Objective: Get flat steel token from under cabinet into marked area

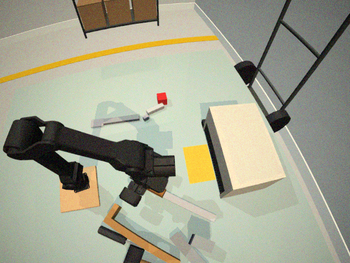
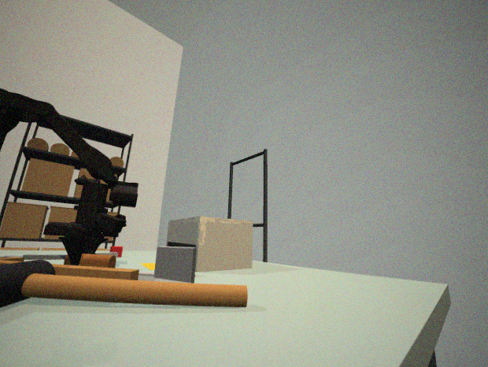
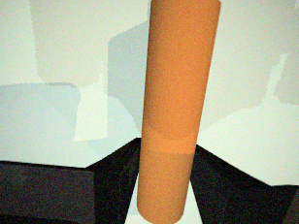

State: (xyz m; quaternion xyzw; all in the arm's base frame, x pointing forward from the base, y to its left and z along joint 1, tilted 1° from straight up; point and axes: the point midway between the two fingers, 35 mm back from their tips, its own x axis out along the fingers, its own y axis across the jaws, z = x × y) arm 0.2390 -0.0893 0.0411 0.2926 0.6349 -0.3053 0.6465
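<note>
My gripper (image 1: 149, 187) (image 2: 80, 261) (image 3: 163, 145) points down and is shut on the orange round handle (image 1: 157, 192) (image 2: 98, 260) (image 3: 177, 72) of a tool. The tool's long pale bar (image 1: 189, 205) runs from the handle toward the lower right in the top view. How high the tool is above the table is hard to tell. The cream cabinet (image 1: 249, 147) (image 2: 224, 246) stands to the right, with a dark low gap along its front. The yellow marked area (image 1: 197, 163) (image 2: 148, 266) lies in front of it. The steel token is not visible in any view.
An orange L-shaped bar (image 1: 141, 240), a dark cylinder (image 1: 111, 234) and a grey block (image 1: 202, 243) lie near the held tool. A stepped grey bar (image 1: 121, 119), a pale block (image 1: 154, 109) and a red cube (image 1: 162, 97) are farther back.
</note>
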